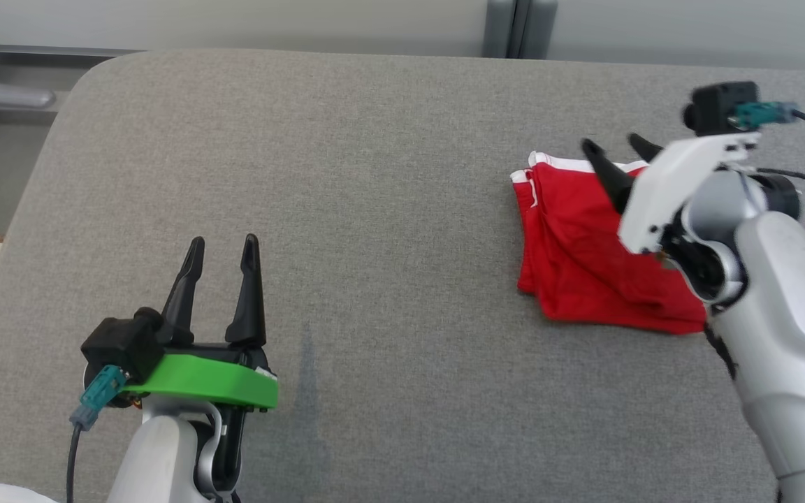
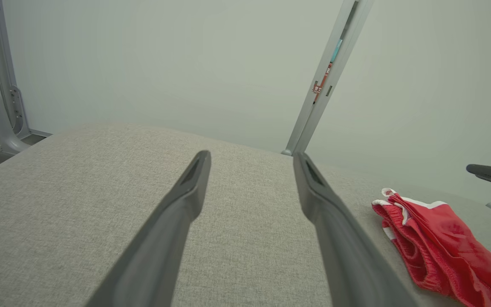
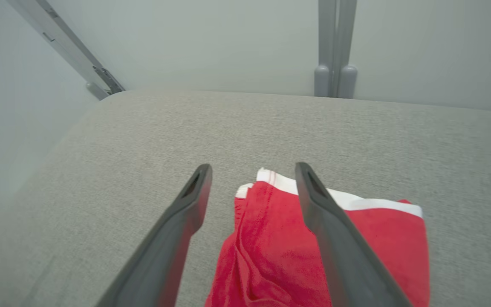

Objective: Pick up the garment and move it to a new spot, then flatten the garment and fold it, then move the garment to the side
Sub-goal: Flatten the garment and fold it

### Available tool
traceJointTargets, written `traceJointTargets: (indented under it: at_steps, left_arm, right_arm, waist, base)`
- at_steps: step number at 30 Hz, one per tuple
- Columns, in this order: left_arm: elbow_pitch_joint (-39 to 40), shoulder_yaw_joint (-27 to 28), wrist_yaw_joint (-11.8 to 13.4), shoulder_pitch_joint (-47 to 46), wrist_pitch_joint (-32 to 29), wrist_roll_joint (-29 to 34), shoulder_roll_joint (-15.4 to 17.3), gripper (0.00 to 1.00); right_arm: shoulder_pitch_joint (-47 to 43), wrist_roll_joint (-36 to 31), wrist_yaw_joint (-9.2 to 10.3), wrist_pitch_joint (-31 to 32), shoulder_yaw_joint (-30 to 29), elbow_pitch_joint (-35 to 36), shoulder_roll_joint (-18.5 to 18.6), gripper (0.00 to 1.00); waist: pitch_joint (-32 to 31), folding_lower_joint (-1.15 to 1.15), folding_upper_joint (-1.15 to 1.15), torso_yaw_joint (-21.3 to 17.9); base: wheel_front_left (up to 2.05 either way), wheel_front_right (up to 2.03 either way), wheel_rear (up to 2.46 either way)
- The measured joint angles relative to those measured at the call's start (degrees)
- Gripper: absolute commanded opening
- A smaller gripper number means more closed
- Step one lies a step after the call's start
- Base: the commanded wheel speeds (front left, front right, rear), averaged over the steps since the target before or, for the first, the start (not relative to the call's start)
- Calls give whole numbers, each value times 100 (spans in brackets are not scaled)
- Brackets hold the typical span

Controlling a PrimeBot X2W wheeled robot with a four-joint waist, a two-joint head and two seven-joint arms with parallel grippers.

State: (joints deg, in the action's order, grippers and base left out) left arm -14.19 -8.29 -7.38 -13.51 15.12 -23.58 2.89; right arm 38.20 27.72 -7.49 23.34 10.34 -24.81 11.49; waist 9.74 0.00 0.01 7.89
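Your right gripper (image 1: 612,141) is hovering open over the folded red shorts (image 1: 577,237) at right, probably leaving them there; your left gripper (image 1: 223,239) is idling open.

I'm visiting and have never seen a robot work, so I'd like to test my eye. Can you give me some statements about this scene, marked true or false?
1. The red cloth garment with white trim lies folded on the grey fabric surface. True.
2. The right gripper is clamped on the garment. False: its fingers stand apart over it, gripping nothing.
3. The left gripper is open, apart from the garment. True.
4. The garment lies on the robot's left. False: it lies on its right.
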Motion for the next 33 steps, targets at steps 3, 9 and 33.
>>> traceJointTargets:
  at_steps: [3,9,33]
  left_arm:
    - [-1,-10,0,14,0,0,-4,100]
    - [-19,-11,0,32,0,0,-4,100]
    - [-181,134,0,169,0,60,-3,100]
  right_arm:
    - [-308,-398,1,-1,-347,-158,333,100]
    - [-870,-1114,0,-79,-419,-399,671,0]
    - [-1864,915,-2,-566,2104,1338,522,100]
  waist:
    - [-52,0,0,-22]
    - [-104,0,0,-64]
    - [-395,0,0,-332]
  base:
    - [0,0,0]
    - [0,0,0]
    - [0,0,0]
